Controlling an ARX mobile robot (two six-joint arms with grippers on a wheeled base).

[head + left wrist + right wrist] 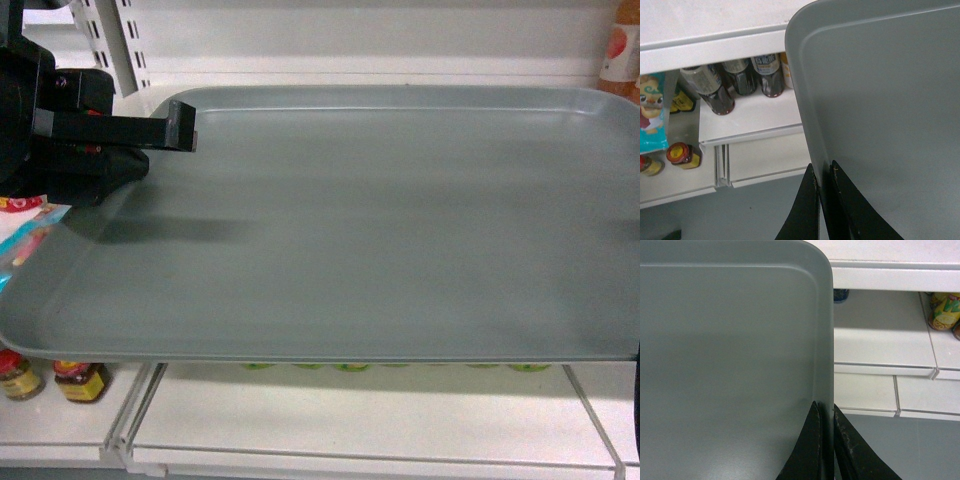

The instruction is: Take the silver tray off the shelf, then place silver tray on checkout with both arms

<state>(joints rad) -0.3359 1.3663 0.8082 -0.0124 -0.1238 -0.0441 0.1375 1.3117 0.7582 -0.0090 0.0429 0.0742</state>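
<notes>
The silver tray (350, 230) fills most of my head view, held out in front of the white shelving with its flat face up and its near rim toward me. Its far edge sits close to the upper shelf (400, 65) board; I cannot tell whether it touches that board.

From the left wrist camera, my left hand (824, 172) is closed on the tray's left rim, one jaw outside the rim and one inside, with the rim pinched between them. The tray's rounded far corner shows above the jaws. From the right wrist camera, my right hand (826, 412) is likewise closed on the tray's right rim, gripping it between both jaws.

In the head view only the left arm (70, 125) is visible, black and bulky at the tray's left edge, with a square grey-black part projecting over the far-left corner. The right arm is outside that view.

Beyond the tray on the left, dark bottles (740, 80) stand on a lower shelf board. Small red-lidded jars (684, 155) sit lower still, and a teal cartoon-printed packet (652, 112) lies at the far left. On the right, a yellow-labelled item (945, 312) stands on a white board. An orange-labelled bottle (622, 55) occupies the upper right corner of the head view.
</notes>
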